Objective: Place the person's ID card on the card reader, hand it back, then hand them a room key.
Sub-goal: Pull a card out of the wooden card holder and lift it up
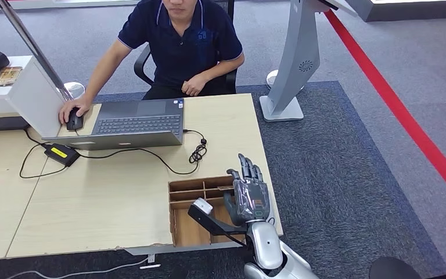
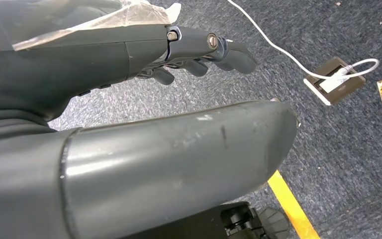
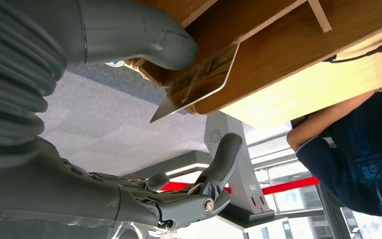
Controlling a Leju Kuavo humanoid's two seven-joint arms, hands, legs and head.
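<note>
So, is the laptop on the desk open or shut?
Open: the laptop has its lid raised and its keyboard bare, facing the person.

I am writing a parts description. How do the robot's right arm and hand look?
The right arm is smooth silver with rounded segments. The right hand is dark grey, its back covered by clear plastic film. In the right wrist view, a grey ribbed cover and a thick grey thumb show.

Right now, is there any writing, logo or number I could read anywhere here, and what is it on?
No text is clear enough to quote.
Shirt chest logo: too small to read.
Shirt sleeve print: lettering, but blurred.
Laptop sticker: too small.
Yellow label on the power adapter: too small.
Card at the cardboard box: printed pattern, no legible words.
</note>
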